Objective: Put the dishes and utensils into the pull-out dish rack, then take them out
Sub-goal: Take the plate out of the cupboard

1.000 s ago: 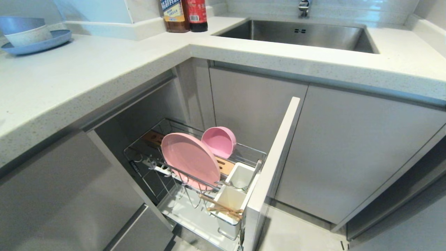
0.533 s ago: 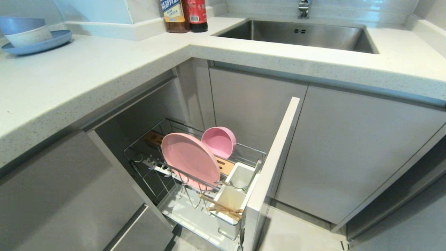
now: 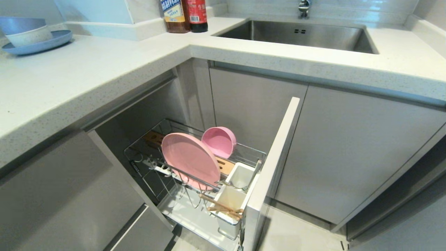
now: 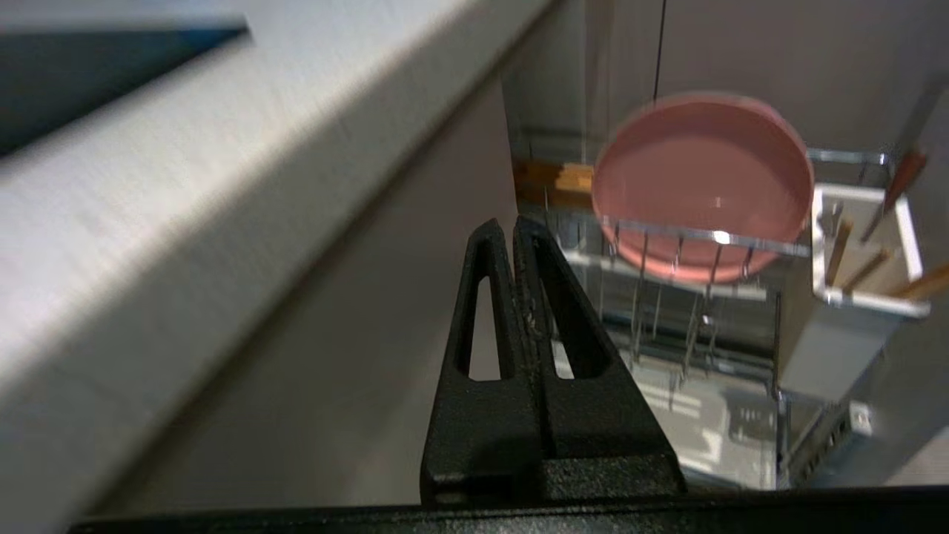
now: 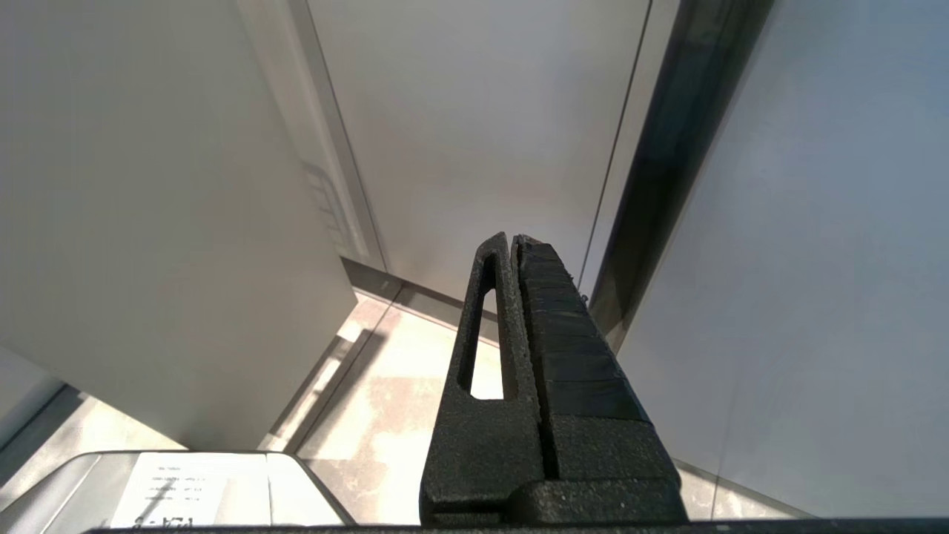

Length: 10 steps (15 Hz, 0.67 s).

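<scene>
I read loading as complete: the matte pink shallow plate (image 3: 190,159) and pink round bowl (image 3: 219,141) stand in the chrome wire pull-out rack (image 3: 195,179), wooden chopsticks (image 3: 223,208) at its 5 o'clock. Left pincer (image 4: 513,222) and right pincer (image 5: 511,239) are pressed together, empty. Unloading next requires opening one.

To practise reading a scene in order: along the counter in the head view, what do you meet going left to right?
Blue plate with stacked bowls → two dark sauce bottles → stainless steel sink.
</scene>
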Motion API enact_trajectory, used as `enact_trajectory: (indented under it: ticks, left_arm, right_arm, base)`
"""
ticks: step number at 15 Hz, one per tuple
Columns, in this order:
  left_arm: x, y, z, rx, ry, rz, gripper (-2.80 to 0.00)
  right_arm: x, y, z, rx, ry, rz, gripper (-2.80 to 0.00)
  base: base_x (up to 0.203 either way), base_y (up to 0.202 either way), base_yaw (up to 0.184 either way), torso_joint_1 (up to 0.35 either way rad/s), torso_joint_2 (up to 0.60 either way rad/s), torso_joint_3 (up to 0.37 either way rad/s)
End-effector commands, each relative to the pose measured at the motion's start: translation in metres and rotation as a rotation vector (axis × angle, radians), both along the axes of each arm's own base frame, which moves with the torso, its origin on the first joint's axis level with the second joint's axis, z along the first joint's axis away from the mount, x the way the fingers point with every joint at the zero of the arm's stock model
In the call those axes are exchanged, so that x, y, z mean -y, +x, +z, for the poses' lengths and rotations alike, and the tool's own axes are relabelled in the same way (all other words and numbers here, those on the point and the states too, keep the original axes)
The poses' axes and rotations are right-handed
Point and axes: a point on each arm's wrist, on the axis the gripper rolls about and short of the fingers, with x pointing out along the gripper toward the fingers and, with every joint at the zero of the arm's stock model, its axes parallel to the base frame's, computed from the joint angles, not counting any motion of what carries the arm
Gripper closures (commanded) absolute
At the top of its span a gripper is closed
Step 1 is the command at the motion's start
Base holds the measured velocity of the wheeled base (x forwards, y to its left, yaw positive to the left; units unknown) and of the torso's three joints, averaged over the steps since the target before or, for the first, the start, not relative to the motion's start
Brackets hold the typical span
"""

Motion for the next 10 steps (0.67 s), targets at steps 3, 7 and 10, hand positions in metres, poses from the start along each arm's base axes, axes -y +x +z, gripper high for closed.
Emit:
enact_trajectory:
  ticks: [3,7,10]
  left_arm:
    - [0.0,0.017,-0.043,-0.06,-0.067,-0.013,0.0]
    - [-0.001,0.052,-0.094,-0.059,-0.071,-0.015,0.0]
    - [0.0,0.056,-0.107,-0.097,-0.087,-0.04,0.0]
  right_arm:
    - [0.0,0.0,0.0,-0.002,0.0,0.001,0.0]
    - [0.0,0.0,0.0,-0.001,0.0,0.0,0.0]
    - [0.0,0.0,0.0,-0.002,0.0,0.001,0.0]
  base:
    - [0.0,0.0,0.0,0.0,0.0,0.0]
    - [0.0,0.0,0.0,0.0,0.0,0.0]
    - [0.0,0.0,0.0,0.0,0.0,0.0]
